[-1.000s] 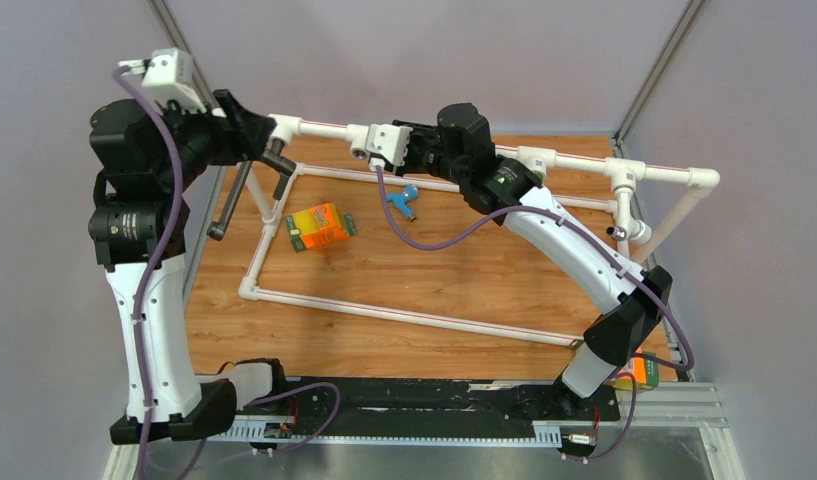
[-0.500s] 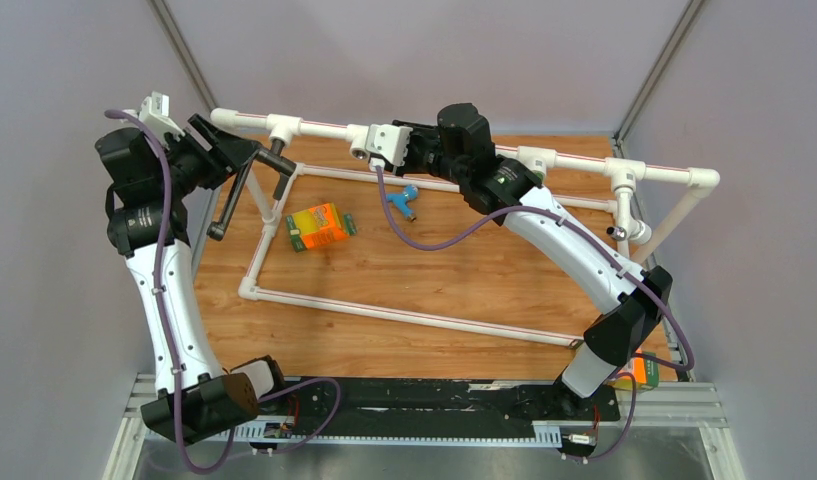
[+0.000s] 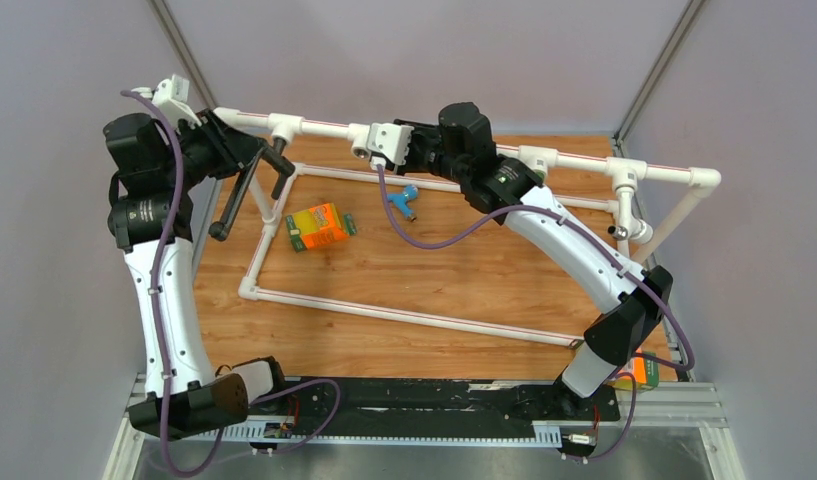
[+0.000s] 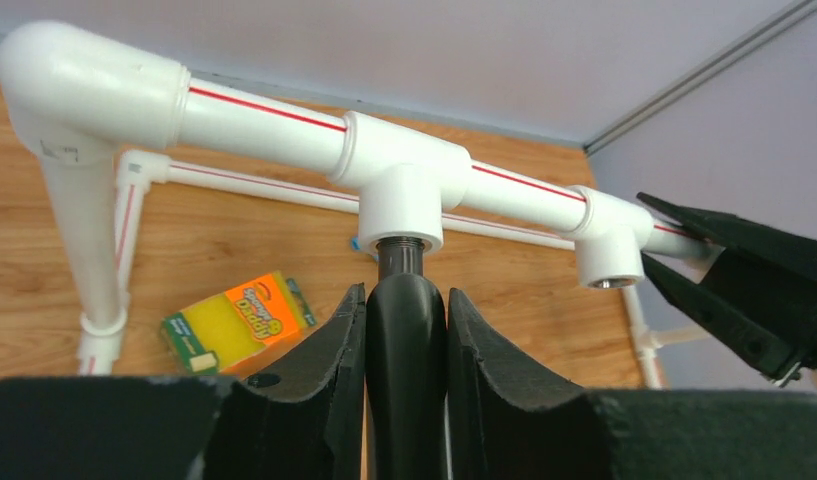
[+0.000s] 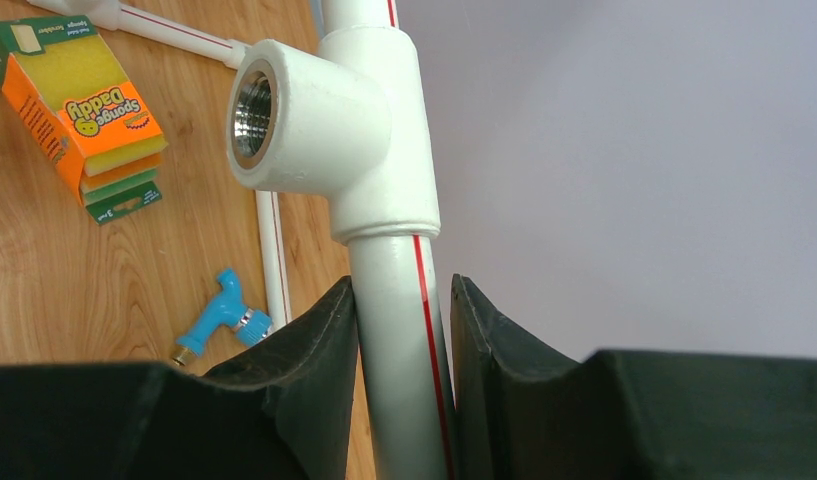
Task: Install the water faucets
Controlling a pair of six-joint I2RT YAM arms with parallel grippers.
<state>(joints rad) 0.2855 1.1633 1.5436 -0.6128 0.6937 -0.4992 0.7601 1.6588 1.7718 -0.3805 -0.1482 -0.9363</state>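
Note:
The long dark-brown L-shaped faucet [image 3: 236,200] hangs at the left end of the white pipe frame [image 3: 574,158]. In the left wrist view its threaded end [image 4: 402,247] sits in a tee socket [image 4: 401,200]. My left gripper [image 3: 254,155] is shut on the faucet's bend [image 4: 406,330]. My right gripper [image 3: 362,140] is shut on the frame's top pipe [image 5: 404,320], just below another tee socket [image 5: 252,105], which is empty. A small blue faucet [image 3: 406,199] lies on the table inside the frame and also shows in the right wrist view [image 5: 216,320].
An orange sponge box [image 3: 319,226] lies on the wooden table left of the blue faucet. A small white tap with a chrome tip [image 3: 624,230] hangs at the frame's right end. Another orange box [image 3: 644,372] sits by the right arm's base. Grey walls stand on three sides.
My left arm has changed its posture, its wrist dropping, and its gripper has closed on the brown faucet at the tee. The right arm has not moved.

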